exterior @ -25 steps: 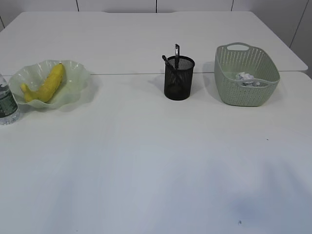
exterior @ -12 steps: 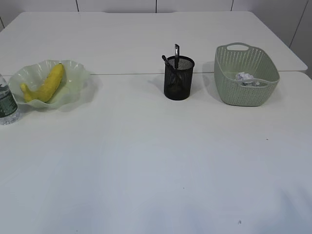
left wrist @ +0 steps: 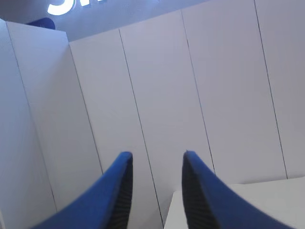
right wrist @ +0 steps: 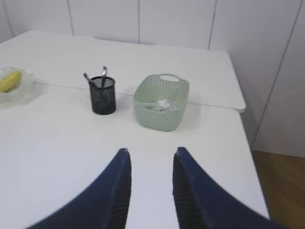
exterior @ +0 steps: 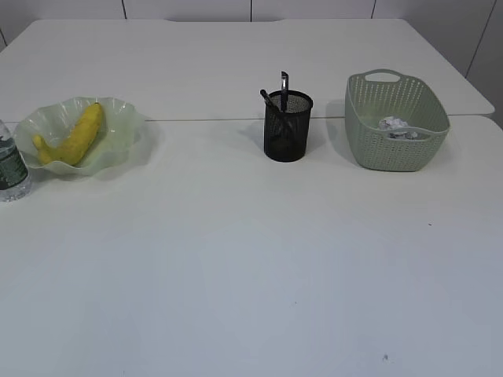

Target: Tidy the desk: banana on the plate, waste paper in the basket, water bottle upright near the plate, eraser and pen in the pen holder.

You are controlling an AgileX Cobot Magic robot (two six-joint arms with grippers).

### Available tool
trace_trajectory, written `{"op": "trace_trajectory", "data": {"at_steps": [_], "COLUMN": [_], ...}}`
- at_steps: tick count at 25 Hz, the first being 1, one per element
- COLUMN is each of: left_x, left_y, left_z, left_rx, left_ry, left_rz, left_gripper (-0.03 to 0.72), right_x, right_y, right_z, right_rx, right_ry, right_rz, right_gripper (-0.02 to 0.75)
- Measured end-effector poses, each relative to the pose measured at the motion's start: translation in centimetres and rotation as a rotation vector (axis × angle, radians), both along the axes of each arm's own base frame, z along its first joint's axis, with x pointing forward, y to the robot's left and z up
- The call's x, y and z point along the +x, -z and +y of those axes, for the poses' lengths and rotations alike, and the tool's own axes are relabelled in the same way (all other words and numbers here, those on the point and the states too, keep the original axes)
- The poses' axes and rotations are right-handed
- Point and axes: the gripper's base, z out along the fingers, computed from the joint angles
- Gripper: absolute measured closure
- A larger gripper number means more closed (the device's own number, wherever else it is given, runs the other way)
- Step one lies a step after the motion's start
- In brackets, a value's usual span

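Looks finished: banana on plate, paper in basket. Both tools apart, empty; next, only checking.

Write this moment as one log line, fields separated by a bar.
banana: on plate | waste paper: in basket | water bottle: upright beside plate | claws: both open, empty

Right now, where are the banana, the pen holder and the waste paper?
banana (exterior: pixel 77 138): exterior view, middle of its yellow body, on the plate.
pen holder (exterior: pixel 286 135): exterior view, front of the black mesh wall.
waste paper (exterior: pixel 395 126): exterior view, top of the crumpled ball, inside the basket.
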Motion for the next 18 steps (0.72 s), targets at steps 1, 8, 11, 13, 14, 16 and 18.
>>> {"op": "trace_trajectory", "data": {"at_steps": [1, 8, 11, 13, 14, 16, 18], "left_x": [-0.7, -3.6, -3.8, -3.7, -3.7, -3.9, -4.1], "left_y": [0.4, 2.0, 3.3, 4.5, 5.4, 7.1, 9.0], "left_z": [0.0, -0.2, -0.2, -0.2, -0.2, -0.2, -0.2], "left_rx": [0.002, 0.011, 0.01, 0.0, -0.008, -0.024, -0.031], "left_ry": [0.003, 0.026, 0.026, 0.029, 0.032, 0.039, 0.041], "left_rz": [-0.017, -0.089, -0.078, -0.06, -0.052, -0.05, -0.043], "left_gripper": [0.449, 0.452, 0.452, 0.452, 0.452, 0.452, 0.452], "right_x": [-0.4, -0.9, -0.8, -0.8, -0.8, -0.7, -0.6], "right_y": [0.8, 2.2, 2.4, 2.4, 2.4, 2.5, 2.7], "right_z": [0.1, 1.3, 1.5, 1.5, 1.5, 1.6, 1.8], "right_rx": [0.003, -0.064, -0.081, -0.086, -0.087, -0.082, -0.081], "right_ry": [-0.03, -0.193, -0.207, -0.209, -0.21, -0.224, -0.234], "right_rz": [0.017, 0.054, 0.06, 0.061, 0.06, 0.065, 0.077], "right_gripper": [0.507, 0.507, 0.507, 0.507, 0.507, 0.507, 0.507]}}
